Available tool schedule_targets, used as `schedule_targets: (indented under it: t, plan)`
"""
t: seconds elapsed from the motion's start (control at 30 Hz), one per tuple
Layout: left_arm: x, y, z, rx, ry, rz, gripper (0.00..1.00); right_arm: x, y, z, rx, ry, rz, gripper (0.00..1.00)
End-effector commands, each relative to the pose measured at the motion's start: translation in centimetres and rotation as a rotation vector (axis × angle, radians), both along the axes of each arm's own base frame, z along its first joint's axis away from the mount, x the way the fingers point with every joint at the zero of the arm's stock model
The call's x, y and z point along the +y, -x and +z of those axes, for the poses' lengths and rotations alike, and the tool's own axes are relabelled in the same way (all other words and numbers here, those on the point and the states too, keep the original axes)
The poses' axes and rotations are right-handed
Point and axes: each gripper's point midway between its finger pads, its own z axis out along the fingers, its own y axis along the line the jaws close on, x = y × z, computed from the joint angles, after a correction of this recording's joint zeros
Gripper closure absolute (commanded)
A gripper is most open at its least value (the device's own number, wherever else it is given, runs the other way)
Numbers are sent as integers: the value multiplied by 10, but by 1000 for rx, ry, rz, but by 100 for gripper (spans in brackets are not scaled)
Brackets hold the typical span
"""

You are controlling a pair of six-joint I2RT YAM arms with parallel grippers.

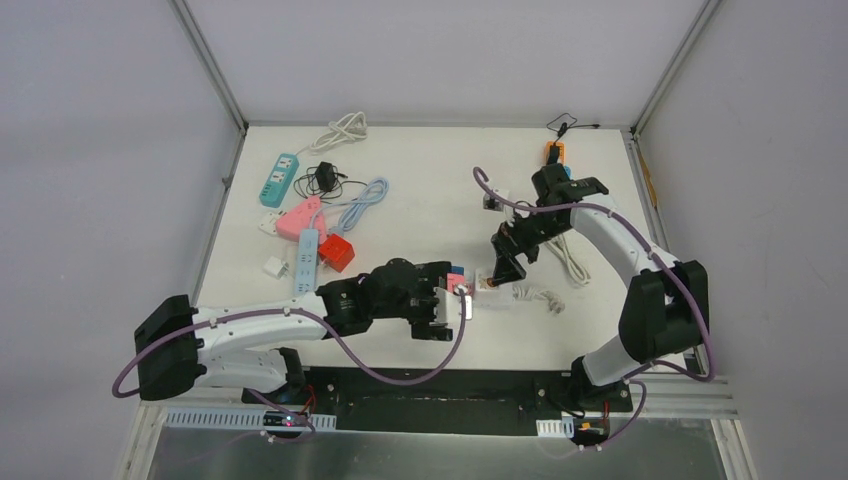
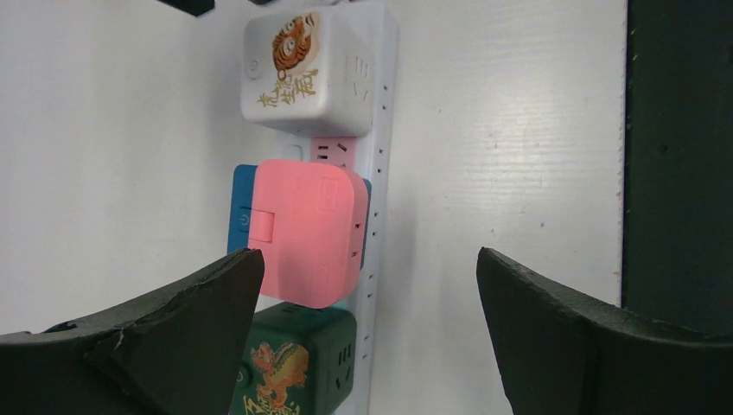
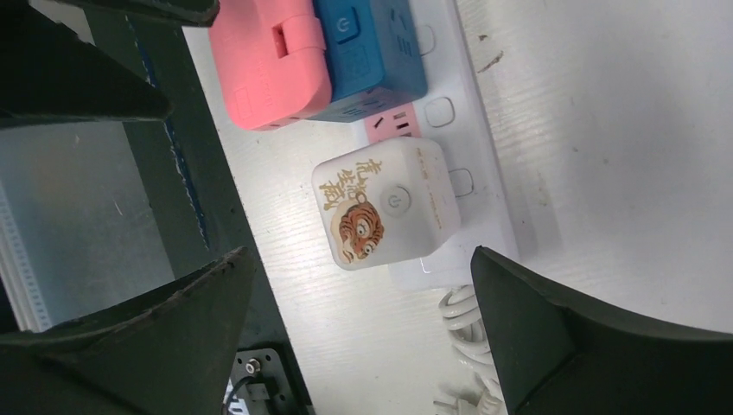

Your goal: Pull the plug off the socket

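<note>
A white power strip (image 2: 380,173) lies on the table with several cube plugs seated in it: a white cube with a tiger picture (image 2: 302,69), a pink cube (image 2: 307,233) on a blue cube (image 2: 242,212), and a dark green cube (image 2: 298,363). My left gripper (image 2: 367,285) is open, its jaws wide on either side of the strip over the green cube. My right gripper (image 3: 363,303) is open just above the tiger cube (image 3: 380,212) and the strip's end (image 3: 471,190). In the top view both grippers, left (image 1: 455,300) and right (image 1: 505,268), flank the strip (image 1: 485,285).
The strip's coiled white cable (image 1: 540,295) lies right of it. Other strips, adapters and cables lie at the back left: a teal strip (image 1: 280,178), a pink one (image 1: 298,218), a red cube (image 1: 337,252). An orange power strip sits at the back. The table's dark front edge (image 2: 674,173) is close.
</note>
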Motion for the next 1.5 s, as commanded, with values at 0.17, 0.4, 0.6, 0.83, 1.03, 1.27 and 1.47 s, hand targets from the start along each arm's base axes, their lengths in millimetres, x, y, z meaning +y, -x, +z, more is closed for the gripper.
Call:
schedule_targets:
  t: [0.17,0.4,0.6,0.83,1.03,1.27,1.47]
  plan:
    - [-18,-34,6,-205,-32,41,3,-2,-20,17,9,-139,-160,0]
    - [-24,-39,-6,-223,-62,54,6,0,-22,17,17,-152,-160,0]
    - [-17,-50,-2,-245,-62,138,16,1,-20,17,28,-164,-157,0]
    - [-10,-54,9,-237,-9,204,23,2,-21,17,37,-161,-158,0]
    - [-5,-51,27,-220,55,225,26,1,-21,16,36,-159,-158,0]
    - [-7,-47,28,-182,83,225,31,1,-20,15,39,-155,-159,0]
    - [-17,-46,18,-119,78,202,39,1,-21,15,35,-154,-164,0]
